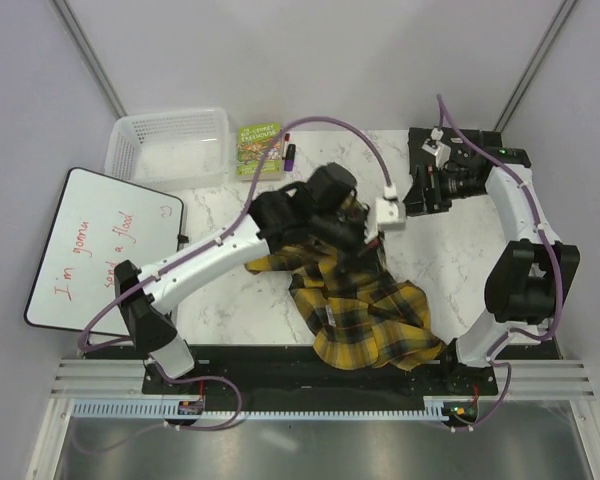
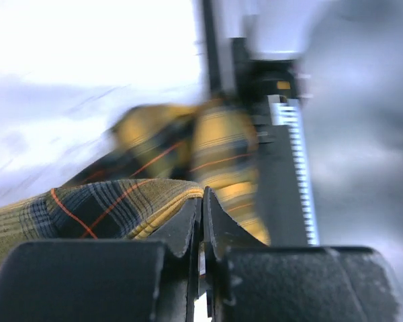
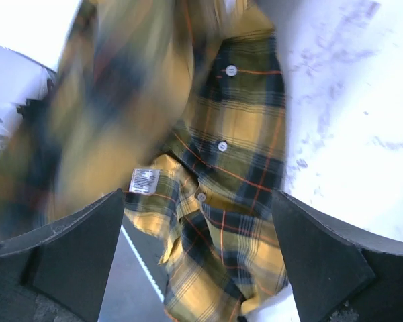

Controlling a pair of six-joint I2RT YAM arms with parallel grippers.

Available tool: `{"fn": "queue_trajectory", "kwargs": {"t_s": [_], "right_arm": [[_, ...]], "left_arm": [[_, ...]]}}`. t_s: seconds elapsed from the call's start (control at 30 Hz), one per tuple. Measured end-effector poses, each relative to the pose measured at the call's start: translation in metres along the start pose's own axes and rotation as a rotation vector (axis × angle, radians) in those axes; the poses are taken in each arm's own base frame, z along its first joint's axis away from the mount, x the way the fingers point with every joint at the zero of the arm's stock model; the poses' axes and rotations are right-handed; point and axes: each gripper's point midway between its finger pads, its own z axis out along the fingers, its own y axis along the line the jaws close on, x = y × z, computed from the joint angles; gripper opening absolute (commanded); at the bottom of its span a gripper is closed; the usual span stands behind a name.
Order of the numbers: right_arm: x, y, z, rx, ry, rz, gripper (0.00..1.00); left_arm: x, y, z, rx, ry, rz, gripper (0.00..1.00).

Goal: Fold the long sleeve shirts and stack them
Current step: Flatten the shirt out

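The yellow-and-black plaid shirt lies crumpled on the marble table near the front edge, with one part drawn up toward the middle. My left gripper is shut on that raised part. In the left wrist view the jaws are pressed together with plaid cloth at their tips. My right gripper is open and empty, hovering just to the right of the shirt. Its view looks down on the button placket and a white label. The charcoal grey shirt cannot be made out; a dark shape sits under the right arm.
A white basket stands at the back left, with a green box and a purple marker beside it. A whiteboard lies on the left. The shirt hem hangs over the black front rail.
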Motion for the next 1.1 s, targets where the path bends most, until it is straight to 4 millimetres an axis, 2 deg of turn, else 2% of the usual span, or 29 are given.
{"fn": "queue_trajectory", "kwargs": {"t_s": [0.03, 0.07, 0.1, 0.13, 0.17, 0.23, 0.3, 0.37, 0.47, 0.53, 0.57, 0.63, 0.73, 0.83, 0.93, 1.03, 1.07, 1.1], "right_arm": [[-0.001, -0.004, -0.005, 0.0, -0.01, 0.021, 0.95], [-0.001, -0.009, -0.011, 0.004, -0.018, 0.044, 0.94], [0.001, -0.013, -0.018, 0.006, -0.018, 0.055, 0.93], [0.003, -0.016, -0.022, 0.008, -0.015, 0.056, 0.91], [0.005, -0.02, -0.024, 0.008, -0.009, 0.049, 0.9], [0.01, -0.022, -0.025, 0.009, 0.009, 0.028, 0.9], [0.016, -0.024, -0.026, 0.02, 0.031, -0.003, 0.89], [0.022, -0.024, -0.029, 0.036, 0.047, -0.058, 0.89], [0.03, -0.015, -0.031, 0.062, 0.078, -0.175, 0.83], [0.038, 0.001, -0.024, 0.062, 0.125, -0.278, 0.81], [0.044, 0.013, -0.016, 0.046, 0.158, -0.33, 0.81], [0.062, 0.04, 0.005, -0.01, 0.242, -0.425, 0.82], [0.097, 0.067, 0.03, -0.079, 0.374, -0.494, 0.86], [0.131, 0.076, 0.042, -0.101, 0.49, -0.507, 0.89], [0.162, 0.083, 0.051, -0.109, 0.591, -0.547, 0.91], [0.186, 0.091, 0.058, -0.119, 0.669, -0.602, 0.91], [0.194, 0.092, 0.06, -0.119, 0.69, -0.619, 0.91], [0.201, 0.093, 0.061, -0.116, 0.71, -0.637, 0.9]], "left_arm": [[-0.005, -0.03, 0.014, 0.062, 0.008, 0.048, 0.35], [-0.006, -0.051, 0.024, 0.103, 0.016, 0.087, 0.53], [-0.005, -0.068, 0.032, 0.136, 0.03, 0.117, 0.59], [-0.004, -0.076, 0.037, 0.152, 0.038, 0.142, 0.62], [-0.001, -0.082, 0.041, 0.165, 0.048, 0.151, 0.75], [0.006, -0.076, 0.042, 0.159, 0.067, 0.14, 0.79], [0.021, -0.054, 0.031, 0.138, 0.069, 0.083, 0.82], [0.044, -0.019, 0.007, 0.075, 0.068, -0.001, 0.85], [0.104, 0.05, -0.059, -0.131, 0.062, -0.191, 0.86], [0.136, 0.084, -0.1, -0.276, 0.055, -0.277, 0.86], [0.15, 0.095, -0.115, -0.331, 0.058, -0.305, 0.87], [0.173, 0.105, -0.127, -0.385, 0.077, -0.328, 0.88], [0.2, 0.108, -0.125, -0.402, 0.121, -0.324, 0.9], [0.223, 0.111, -0.119, -0.41, 0.165, -0.331, 0.88], [0.237, 0.123, -0.113, -0.422, 0.194, -0.344, 0.8], [0.25, 0.132, -0.107, -0.425, 0.217, -0.366, 0.49], [0.255, 0.135, -0.106, -0.426, 0.225, -0.379, 0.32], [0.258, 0.137, -0.105, -0.426, 0.229, -0.395, 0.23]]}}
